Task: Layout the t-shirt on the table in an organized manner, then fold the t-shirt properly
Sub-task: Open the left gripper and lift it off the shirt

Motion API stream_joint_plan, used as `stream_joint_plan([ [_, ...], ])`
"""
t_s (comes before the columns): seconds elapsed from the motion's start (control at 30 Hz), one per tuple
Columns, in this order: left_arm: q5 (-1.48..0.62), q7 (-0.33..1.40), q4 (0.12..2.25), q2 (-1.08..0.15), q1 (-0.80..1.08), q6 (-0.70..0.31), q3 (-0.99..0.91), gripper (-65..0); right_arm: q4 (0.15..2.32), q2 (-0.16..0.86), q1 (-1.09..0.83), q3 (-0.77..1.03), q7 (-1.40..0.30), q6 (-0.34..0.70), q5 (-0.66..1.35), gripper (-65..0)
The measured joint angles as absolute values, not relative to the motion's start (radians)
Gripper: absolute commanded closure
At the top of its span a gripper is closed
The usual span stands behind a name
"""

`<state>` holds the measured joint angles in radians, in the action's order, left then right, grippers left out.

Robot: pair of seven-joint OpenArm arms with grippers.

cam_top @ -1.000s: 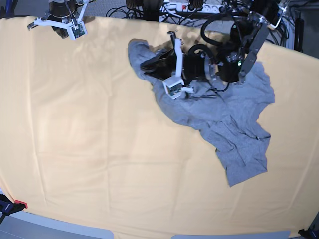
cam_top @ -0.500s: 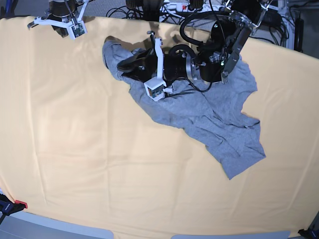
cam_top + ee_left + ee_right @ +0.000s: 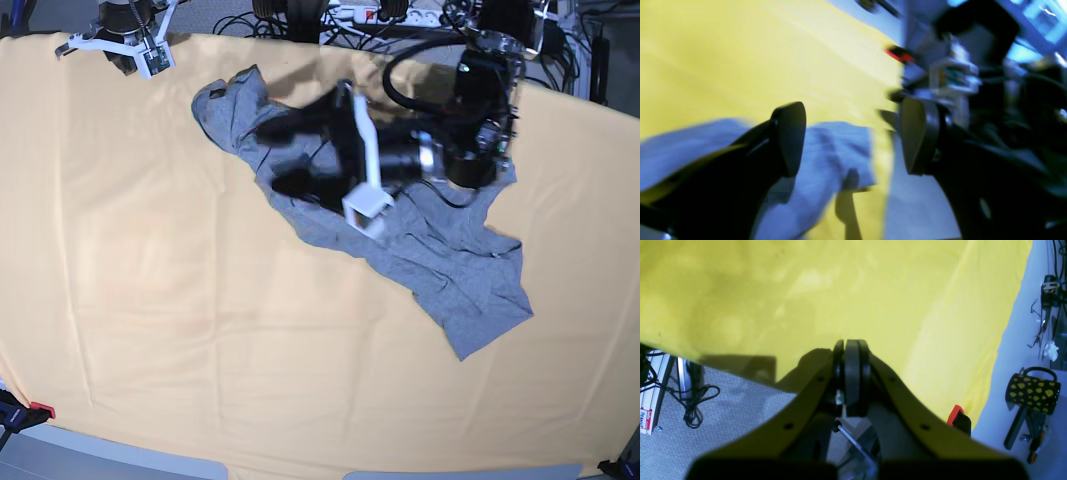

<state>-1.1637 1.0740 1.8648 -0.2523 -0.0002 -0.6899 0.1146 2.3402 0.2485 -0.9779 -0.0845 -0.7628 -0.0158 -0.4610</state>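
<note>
Right wrist — "PEANU" on box [image 3: 646, 418] label.

Grey carpeted floor [image 3: 733, 406] lies past the yellow cloth's edge, with a coiled black cable [image 3: 695, 403] on it. A black mug with yellow spots [image 3: 1032, 391] sits nearby. A white power strip [image 3: 385, 12], seemingly, lies among tangled black cables [image 3: 250, 25].
</note>
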Motion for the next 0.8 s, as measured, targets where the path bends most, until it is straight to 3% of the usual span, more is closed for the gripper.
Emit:
stream_joint_plan([
  [0.53, -1.242, 1.103, 1.865, -0.322, 0.267, -0.69, -0.586, -45.4, 2.34, 0.249, -0.978, -0.084, -0.763, -0.016, -0.461, 0.0],
  [0.73, -1.167, 1.068, 1.865, -0.322, 0.367, -0.685, -0.677, -45.4, 2.34, 0.247, -0.977, -0.084, -0.763, -0.016, -0.46, 0.0],
  [0.8, -1.104, 1.015, 1.865, -0.318, 0.383, -0.632, -0.675, -45.4, 2.34, 0.247, -0.978, -0.084, -0.763, -0.016, -0.461, 0.0],
])
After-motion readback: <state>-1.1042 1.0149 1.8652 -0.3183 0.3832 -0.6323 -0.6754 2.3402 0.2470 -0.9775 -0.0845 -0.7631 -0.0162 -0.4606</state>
